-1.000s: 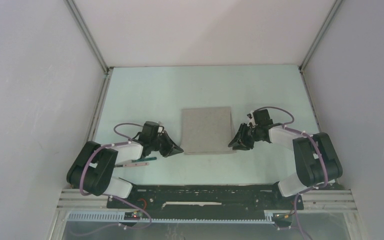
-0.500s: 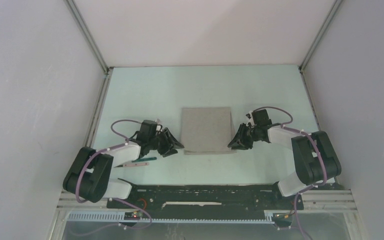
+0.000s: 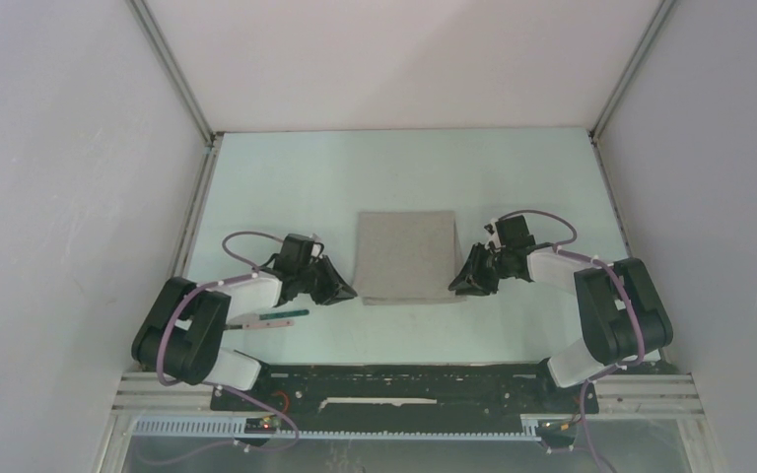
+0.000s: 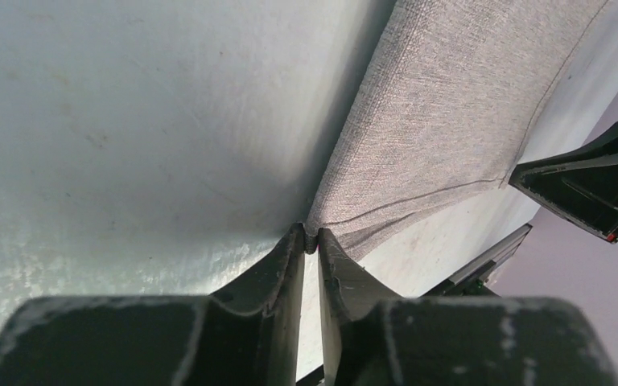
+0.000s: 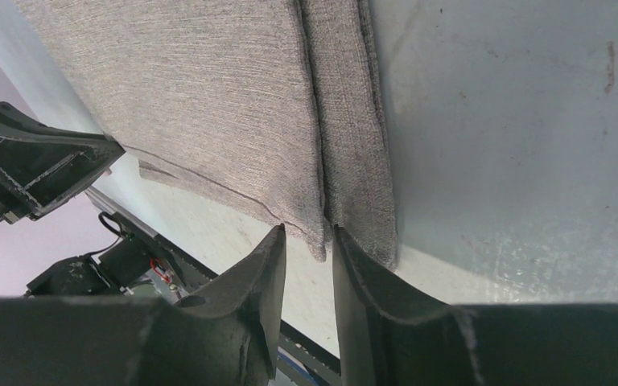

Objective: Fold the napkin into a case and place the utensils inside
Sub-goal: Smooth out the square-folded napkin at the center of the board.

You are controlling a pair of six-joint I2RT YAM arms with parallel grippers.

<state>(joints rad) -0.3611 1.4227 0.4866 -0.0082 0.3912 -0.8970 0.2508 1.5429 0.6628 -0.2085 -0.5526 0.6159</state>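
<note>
Pale green tabletop (image 3: pixel 306 177), boxed in by white walls, carried the whole job. Nearest the arm bases, beside the left arm, the utensils (image 3: pixel 276 318) lay flat and untouched: a green-handled piece with something paler at its end, too small to tell apart. They sat well clear of the cloth, probably kept aside until a pocket existed to take them.

Just beyond, both arms reached inward to the near edge of the napkin (image 3: pixel 406 256). The left gripper (image 4: pixel 311 239) was pressed nearly together on the near-left corner, a small tuck of cloth caught between its tips, so that corner could be lifted and carried over. The right gripper (image 5: pixel 310 239) stood at the near-right corner with its jaws a little apart. The layered edge reached into the gap but did not look clamped. That side showed two stacked strips along its border, which suggested a fold already made.

Farther out, the napkin lay flat at the table's centre as a roughly square panel, not yet narrowed into a case. The far half of the table lay behind it.
</note>
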